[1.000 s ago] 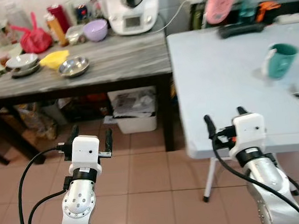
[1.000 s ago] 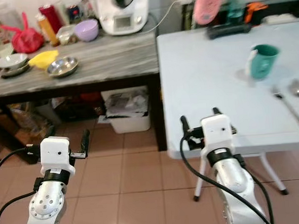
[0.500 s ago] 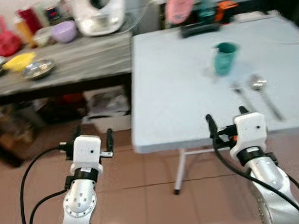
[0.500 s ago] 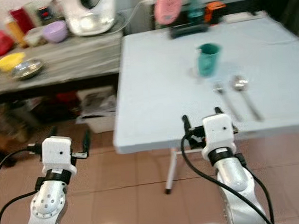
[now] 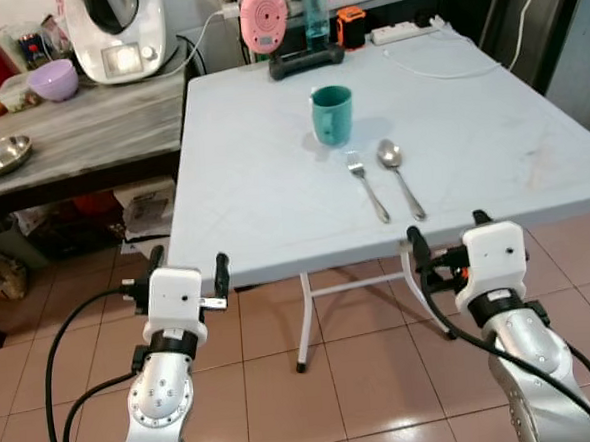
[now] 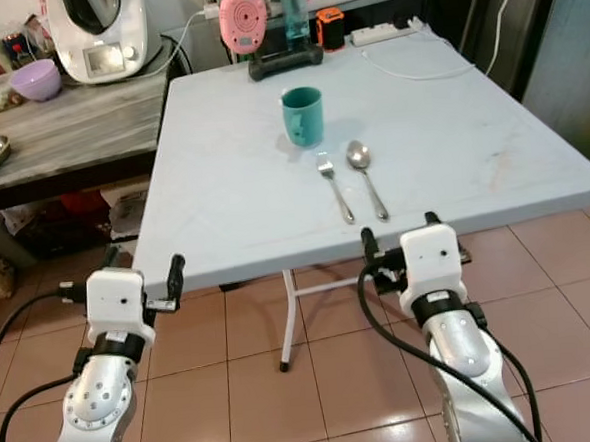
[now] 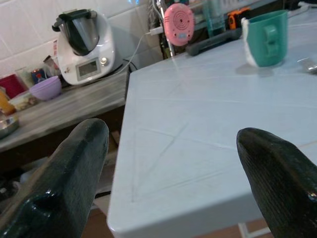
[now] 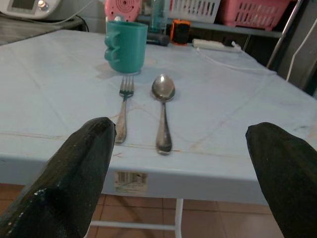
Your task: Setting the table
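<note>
A light blue folding table (image 5: 274,202) stands in front of me. On it a teal mug (image 5: 332,115) stands upright, with a fork (image 5: 367,186) and a spoon (image 5: 400,174) lying side by side just nearer to me. My left gripper (image 5: 187,263) is open and empty, held just before the table's near left corner. My right gripper (image 5: 445,228) is open and empty at the near edge, in line with the fork (image 8: 123,111) and spoon (image 8: 162,106). The mug (image 8: 126,45) stands behind them.
A wooden side table (image 5: 80,144) to the left carries a white kitchen machine (image 5: 115,37), a purple bowl (image 5: 52,80) and a steel bowl (image 5: 1,156). A pink fan (image 5: 261,8) and a power strip (image 5: 404,32) sit at the blue table's far edge. Tiled floor (image 5: 365,377) lies below.
The camera has swung right, from the side table to facing the blue table; fork and spoon moved from the right edge toward the middle of the view. Both grippers keep their pose and stay open.
</note>
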Motion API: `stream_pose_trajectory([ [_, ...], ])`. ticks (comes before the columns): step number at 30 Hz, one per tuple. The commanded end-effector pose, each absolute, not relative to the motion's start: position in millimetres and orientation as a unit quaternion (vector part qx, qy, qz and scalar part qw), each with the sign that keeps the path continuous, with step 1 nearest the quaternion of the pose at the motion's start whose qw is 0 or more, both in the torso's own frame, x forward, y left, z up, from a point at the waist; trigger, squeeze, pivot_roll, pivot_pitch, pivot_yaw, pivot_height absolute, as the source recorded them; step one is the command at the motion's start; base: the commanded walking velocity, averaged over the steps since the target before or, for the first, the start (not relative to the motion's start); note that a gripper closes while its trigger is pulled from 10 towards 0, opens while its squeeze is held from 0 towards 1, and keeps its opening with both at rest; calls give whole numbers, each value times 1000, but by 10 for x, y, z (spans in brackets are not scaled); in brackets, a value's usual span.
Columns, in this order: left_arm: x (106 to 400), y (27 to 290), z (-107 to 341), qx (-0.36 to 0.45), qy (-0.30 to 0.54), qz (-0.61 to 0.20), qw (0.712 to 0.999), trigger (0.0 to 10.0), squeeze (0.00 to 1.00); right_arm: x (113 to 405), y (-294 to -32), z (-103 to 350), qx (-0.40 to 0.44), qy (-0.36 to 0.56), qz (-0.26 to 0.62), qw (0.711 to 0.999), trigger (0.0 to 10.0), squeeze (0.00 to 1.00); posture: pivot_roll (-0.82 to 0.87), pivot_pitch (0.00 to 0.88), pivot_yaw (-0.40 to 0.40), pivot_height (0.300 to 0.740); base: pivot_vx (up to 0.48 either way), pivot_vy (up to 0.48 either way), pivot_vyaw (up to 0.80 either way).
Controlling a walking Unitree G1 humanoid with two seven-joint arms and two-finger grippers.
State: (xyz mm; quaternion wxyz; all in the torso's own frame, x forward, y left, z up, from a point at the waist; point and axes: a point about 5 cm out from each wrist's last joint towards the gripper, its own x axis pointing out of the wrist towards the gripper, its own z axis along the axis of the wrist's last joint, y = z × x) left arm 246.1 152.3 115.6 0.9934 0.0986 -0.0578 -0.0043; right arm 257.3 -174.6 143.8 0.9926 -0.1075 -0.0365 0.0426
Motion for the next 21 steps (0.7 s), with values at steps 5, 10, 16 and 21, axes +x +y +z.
stream_pose_trajectory([
  [5,2468,1615,1166,89,-54,-9,994,10000,0,2603,-1654,1476,-100,-49,54,992,10000,0,-128,64,121,740,0,0,0],
  [10,2461,1579,1171,75,-57,-29,995,10000,0,2616,-1660,1479,-103,-51,55,992,10000,0,-129,60,120,740,0,0,0],
  [16,2455,1578,1169,74,-56,-32,995,10000,0,2616,-1665,1477,-105,-50,56,992,10000,0,-129,61,117,740,0,0,0],
  [21,2458,1582,1161,72,-54,-34,995,10000,0,2624,-1659,1478,-104,-51,58,992,10000,0,-130,61,120,740,49,0,0],
])
